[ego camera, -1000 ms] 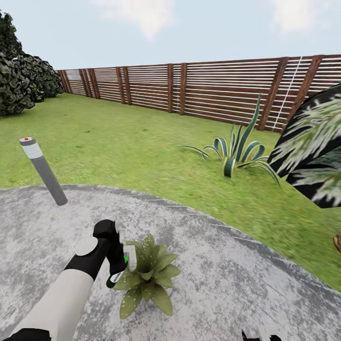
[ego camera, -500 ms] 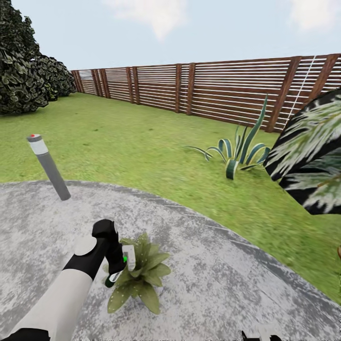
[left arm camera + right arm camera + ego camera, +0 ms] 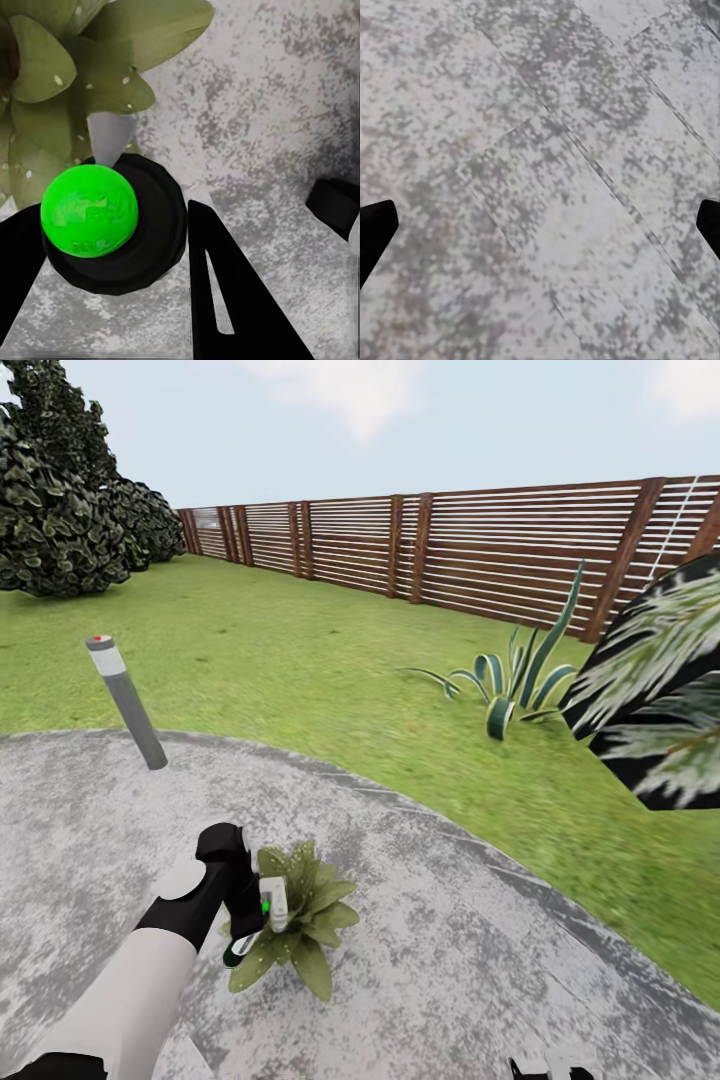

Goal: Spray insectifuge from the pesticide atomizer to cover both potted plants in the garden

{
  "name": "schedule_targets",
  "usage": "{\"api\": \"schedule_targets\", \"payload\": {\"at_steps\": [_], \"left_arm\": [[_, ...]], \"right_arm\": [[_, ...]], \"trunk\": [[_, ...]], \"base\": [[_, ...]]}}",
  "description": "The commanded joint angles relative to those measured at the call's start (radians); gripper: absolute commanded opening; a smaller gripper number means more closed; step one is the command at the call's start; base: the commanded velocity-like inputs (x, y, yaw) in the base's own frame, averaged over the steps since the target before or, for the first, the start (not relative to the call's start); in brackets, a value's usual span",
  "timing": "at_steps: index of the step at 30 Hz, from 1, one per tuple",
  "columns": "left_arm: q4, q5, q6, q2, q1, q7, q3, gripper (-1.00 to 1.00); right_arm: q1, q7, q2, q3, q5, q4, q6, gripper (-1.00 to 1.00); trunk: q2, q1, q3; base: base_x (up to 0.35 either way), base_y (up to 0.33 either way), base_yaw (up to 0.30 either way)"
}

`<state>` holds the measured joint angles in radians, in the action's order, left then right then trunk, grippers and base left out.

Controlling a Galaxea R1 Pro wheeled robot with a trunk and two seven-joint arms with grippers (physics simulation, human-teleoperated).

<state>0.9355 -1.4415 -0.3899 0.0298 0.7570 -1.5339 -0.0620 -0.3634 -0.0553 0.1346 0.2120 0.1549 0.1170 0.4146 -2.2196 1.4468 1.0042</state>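
1. On the grey paved circle (image 3: 460, 960) sits a little potted plant (image 3: 300, 925) with broad, pointed green leaves.
2. Right beside that plant, the left gripper (image 3: 252, 920) holds the pesticide atomizer (image 3: 262, 915) tight between its black fingers (image 3: 225, 300).
3. From the left wrist, the bottle (image 3: 112, 225) looks like a dark round shape with a bright green ball on it, touching the plant's leaves (image 3: 90, 67).
4. Beyond the plant, past the paving, a striped agave (image 3: 515, 680) grows on the lawn (image 3: 300, 660) near the brown fence (image 3: 480, 555).
5. A grey bollard light (image 3: 125, 700) stands at the paving's edge, well apart from the plant.
6. The right gripper's (image 3: 540, 225) dark fingertips (image 3: 375, 232) are spread wide over bare paving.
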Motion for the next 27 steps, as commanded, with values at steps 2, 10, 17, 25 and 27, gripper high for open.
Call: {"api": "schedule_targets", "payload": {"at_steps": [2,10,17,25,27], "left_arm": [[0.000,-0.005,-0.010,0.001,0.001,-0.005,0.001,-1.00],[0.000,-0.008,-0.010,0.001,0.001,-0.005,0.004,-1.00],[0.000,-0.008,-0.010,0.001,0.001,-0.005,-0.001,-1.00],[0.000,-0.008,-0.010,0.002,0.001,-0.005,-0.002,-1.00],[0.000,-0.008,-0.010,0.002,0.001,-0.005,-0.002,-1.00]], "right_arm": [[0.000,-0.003,0.000,0.009,0.009,0.000,0.003,1.00],[0.000,-0.003,0.008,0.008,0.009,0.001,0.003,1.00],[0.000,-0.003,0.002,0.009,0.011,0.001,0.003,1.00],[0.000,-0.003,0.002,0.009,0.009,0.001,0.003,1.00],[0.000,-0.003,0.002,0.009,0.009,0.001,0.003,1.00]], "trunk": [[0.000,0.000,0.001],[0.000,0.000,0.001],[0.000,0.000,0.001],[0.000,0.000,0.001],[0.000,0.000,0.001]], "base": [[-0.001,-0.001,0.227],[0.000,0.000,0.031],[-0.001,-0.009,0.000],[-0.072,-0.200,0.114],[-0.015,-0.264,0.265]]}}
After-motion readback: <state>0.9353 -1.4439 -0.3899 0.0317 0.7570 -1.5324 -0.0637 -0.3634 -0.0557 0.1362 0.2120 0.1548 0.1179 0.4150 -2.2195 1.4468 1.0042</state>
